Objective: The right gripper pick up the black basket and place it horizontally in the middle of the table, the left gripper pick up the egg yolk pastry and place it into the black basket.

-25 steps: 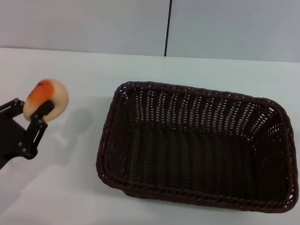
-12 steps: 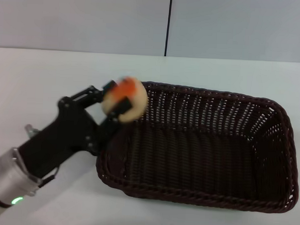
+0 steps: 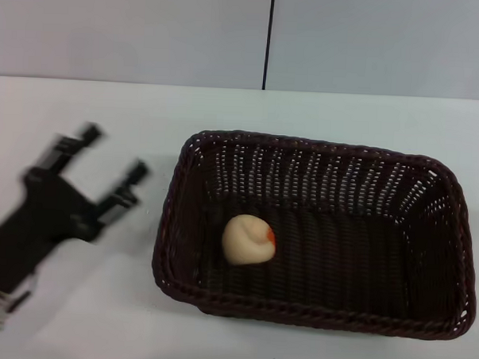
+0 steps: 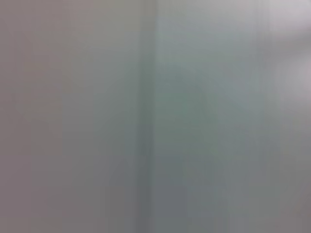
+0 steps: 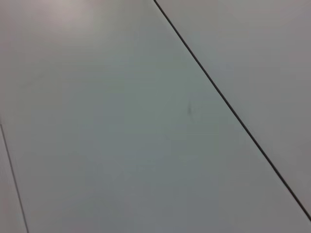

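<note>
The egg yolk pastry [image 3: 249,239] is seen inside the black basket [image 3: 320,157]; the left gripper [image 3: 113,160], fingers spread and empty, is held near the table's [image 3: 369,114] left edge.

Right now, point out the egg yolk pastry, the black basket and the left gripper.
egg yolk pastry [image 3: 248,239], head view, its cream top.
black basket [image 3: 305,143], head view, far braided rim.
left gripper [image 3: 113,160], head view, between its open fingertips.

The black basket [image 3: 313,230] is sitting on the counter [image 3: 107,110], right of centre, long side running left to right. The egg yolk pastry [image 3: 249,239] is lying inside it, toward its left end. The left claw [image 3: 113,160] is hanging open left of the basket, apart from it.
</note>
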You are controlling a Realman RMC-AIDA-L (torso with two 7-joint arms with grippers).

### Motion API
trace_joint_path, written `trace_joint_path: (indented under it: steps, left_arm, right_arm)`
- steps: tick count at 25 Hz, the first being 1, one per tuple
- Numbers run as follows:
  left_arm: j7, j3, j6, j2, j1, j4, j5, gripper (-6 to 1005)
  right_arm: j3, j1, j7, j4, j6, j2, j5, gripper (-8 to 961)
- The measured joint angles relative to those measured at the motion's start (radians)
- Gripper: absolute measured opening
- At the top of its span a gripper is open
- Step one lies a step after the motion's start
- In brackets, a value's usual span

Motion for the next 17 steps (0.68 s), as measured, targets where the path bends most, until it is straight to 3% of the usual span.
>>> trace_joint_path:
  steps: [2,3,4,6,7,11,17]
  left_arm:
    - [0.0,0.0,0.0,0.0,0.0,0.0,0.0,677]
    - [0.0,-0.057,-0.008,-0.001,0.018,0.01,-0.002,730]
    - [0.0,-0.23,-0.03,-0.002,0.064,0.02,-0.005,784]
    - [0.0,-0.323,-0.043,-0.002,0.084,0.022,-0.005,815]
    - [0.002,-0.427,-0.066,-0.002,0.1,0.023,-0.005,831]
    - [0.022,-0.546,-0.123,-0.003,0.109,0.023,-0.006,862]
    - [0.096,-0.579,-0.142,-0.006,0.115,0.013,-0.005,862]
  right_arm:
    - [0.001,0.005,-0.04,0.031,-0.024,0.001,0.001,760]
    - [0.004,0.008,-0.07,0.052,-0.04,0.001,0.001,760]
    - [0.01,0.009,-0.099,0.072,-0.054,0.002,0.001,760]
    - [0.041,0.012,-0.16,0.13,-0.08,0.003,0.002,760]
    - [0.062,0.013,-0.188,0.162,-0.088,0.003,0.003,760]
    - [0.126,0.014,-0.329,0.262,-0.087,0.004,0.004,760]
    - [0.149,0.046,-0.456,0.314,-0.064,0.005,0.004,760]
